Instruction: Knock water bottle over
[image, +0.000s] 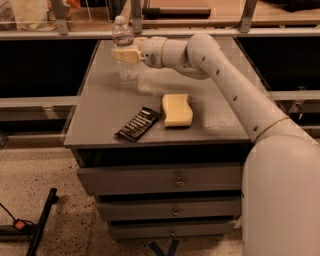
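Note:
The water bottle (121, 36) is clear ribbed plastic with a white cap. It stands upright at the far left of the grey cabinet top (102, 102). My gripper (124, 54) is tan and sits at the end of the white arm (220, 70), which reaches in from the right. The gripper lies across the bottle's middle, at or touching it, and hides part of its body. The bottle's cap and base show above and below the gripper.
A yellow sponge (176, 110) and a black snack packet (138, 123) lie nearer the front of the cabinet top. A metal rail (65, 34) runs behind the cabinet. Drawers (175, 181) are below. A black stand leg (42, 220) lies on the floor at the left.

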